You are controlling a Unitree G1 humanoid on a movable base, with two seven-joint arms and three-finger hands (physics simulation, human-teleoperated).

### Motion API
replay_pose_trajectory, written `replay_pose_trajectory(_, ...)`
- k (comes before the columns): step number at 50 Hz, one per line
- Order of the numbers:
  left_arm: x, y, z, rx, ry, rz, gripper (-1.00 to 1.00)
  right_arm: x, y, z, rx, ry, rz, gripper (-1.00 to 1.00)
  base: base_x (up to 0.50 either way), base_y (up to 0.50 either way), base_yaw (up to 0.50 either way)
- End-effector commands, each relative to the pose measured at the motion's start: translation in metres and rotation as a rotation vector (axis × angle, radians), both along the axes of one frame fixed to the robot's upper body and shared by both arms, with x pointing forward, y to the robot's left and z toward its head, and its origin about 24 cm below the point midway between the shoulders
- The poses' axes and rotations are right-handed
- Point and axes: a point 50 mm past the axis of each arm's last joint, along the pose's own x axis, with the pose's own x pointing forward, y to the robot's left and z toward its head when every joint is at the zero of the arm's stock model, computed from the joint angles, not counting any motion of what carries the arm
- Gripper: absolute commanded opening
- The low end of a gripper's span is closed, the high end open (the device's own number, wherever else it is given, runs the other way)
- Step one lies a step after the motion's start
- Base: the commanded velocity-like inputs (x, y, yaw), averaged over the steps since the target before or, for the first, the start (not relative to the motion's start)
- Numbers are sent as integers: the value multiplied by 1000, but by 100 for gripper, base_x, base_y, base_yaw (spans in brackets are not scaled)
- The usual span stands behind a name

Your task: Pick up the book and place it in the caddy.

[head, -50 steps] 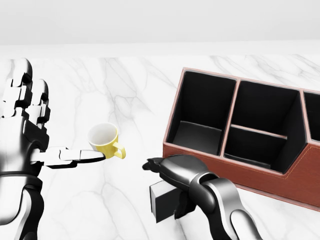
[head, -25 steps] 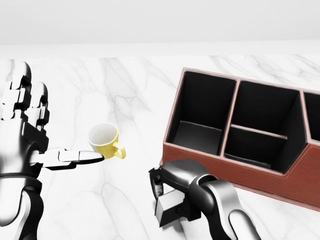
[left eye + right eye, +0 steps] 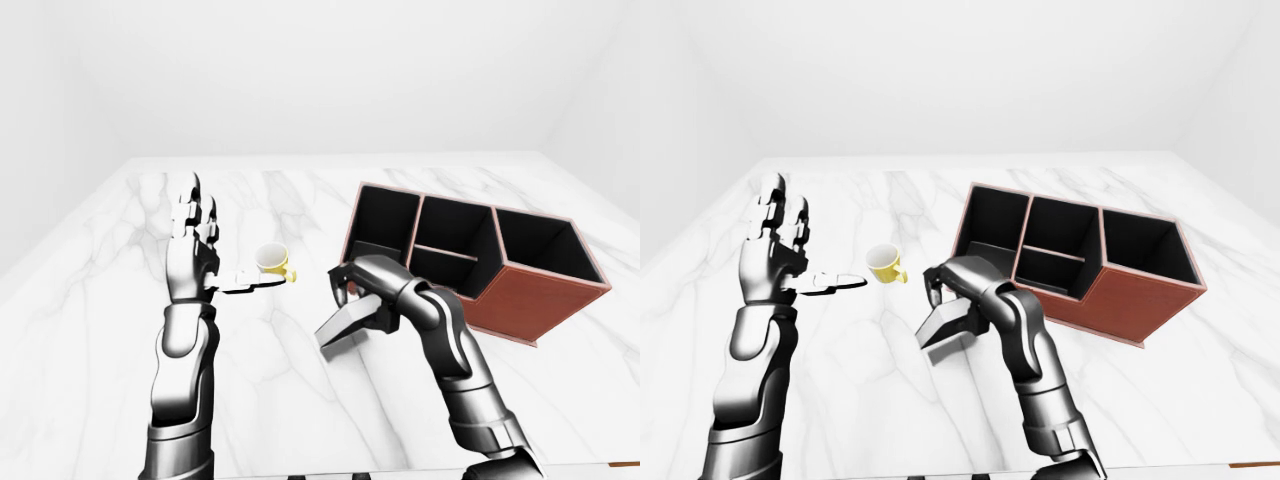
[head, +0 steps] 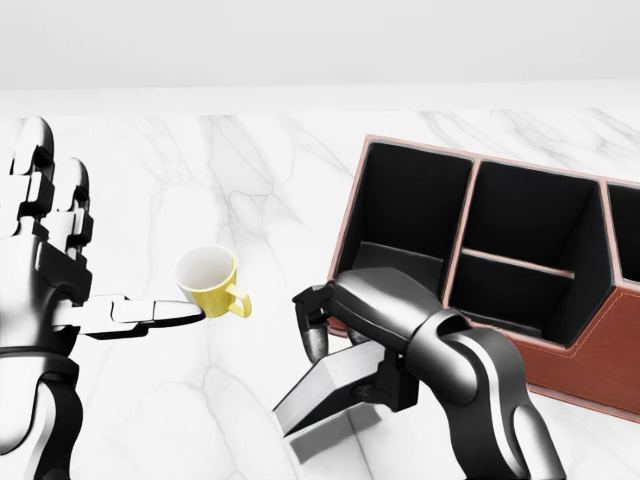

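A white marble worktop is set against plain pale walls. The right robot hand is clamped on the book, which is held tilted and lifted off the marble just beside the caddy's near-left corner, its low end pointing away from the caddy. The brown leather caddy stands open-topped, with a full-depth compartment at its left end closest to the book. The left robot hand is held upright with fingers close together, well apart from the caddy, gripping nothing; a yellow cup sits just beyond its thumb tip.

To finish the step well, the book would best be raised above the caddy's rim, turned upright, and lowered into that nearest compartment without being caught on the divider. Bare marble is open on the caddy's left side, though the cup stands near that path.
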Motion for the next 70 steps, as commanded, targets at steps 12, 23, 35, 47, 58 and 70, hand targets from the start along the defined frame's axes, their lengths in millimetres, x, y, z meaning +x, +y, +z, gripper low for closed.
replay_pose_trajectory(12,-4,-1,7,2,-33,2,100,-4,-24,71,130,-257,10,-100,0,0,0)
replay_pose_trajectory(23,-3,0,9,5,-38,2,100,-9,-32,108,173,-396,35,-100,0,0,0)
replay_pose_trajectory(35,-3,0,9,7,-39,0,100,-11,-81,135,164,-474,-56,-100,0,0,0)
replay_pose_trajectory(47,-1,0,7,3,-28,-3,100,-5,-121,138,149,-438,-163,-100,0,0,0)
replay_pose_trajectory(58,-1,0,4,-4,-16,-4,100,22,-138,135,95,-353,-248,-100,0,0,0)
replay_pose_trajectory(70,-1,-1,4,-3,-19,-3,100,44,-140,136,53,-294,-291,-100,0,0,0)
